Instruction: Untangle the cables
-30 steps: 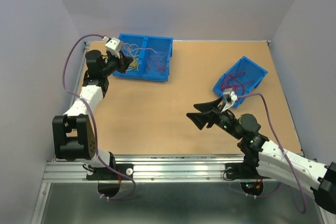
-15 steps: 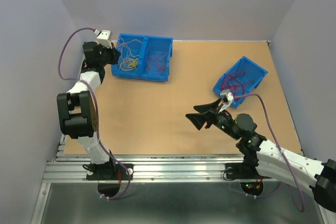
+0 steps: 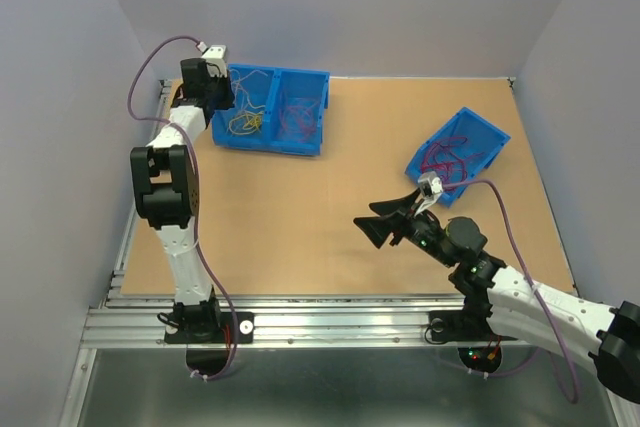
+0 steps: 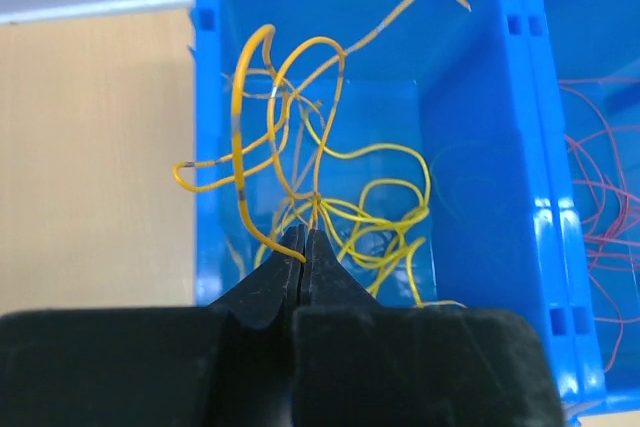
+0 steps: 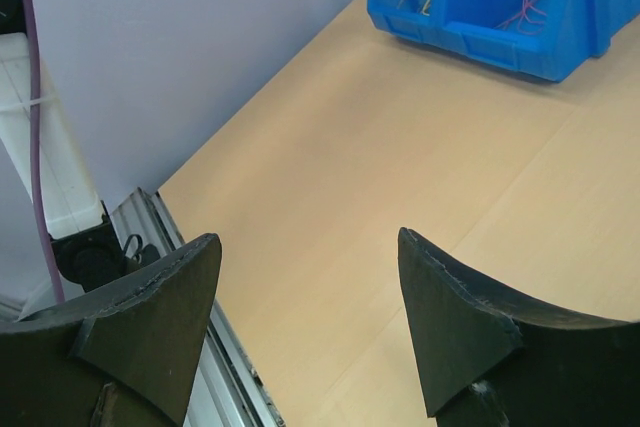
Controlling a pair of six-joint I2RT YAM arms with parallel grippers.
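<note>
Here, left gripper pinching the yellow cables over the far-left blue bin (right gripper agape, empty): pulling-free step, next likely opening to let the cables go.

Yellow cables hidden where left hand pinches; red cables cropped.

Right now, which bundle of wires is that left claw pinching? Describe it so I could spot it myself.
Look for the two-compartment blue bin at the far left corner of the table. Its left compartment holds a loose tangle of yellow cables, and the left gripper is shut on some of the strands. The neighbouring compartment holds red-pink wires instead.
</note>
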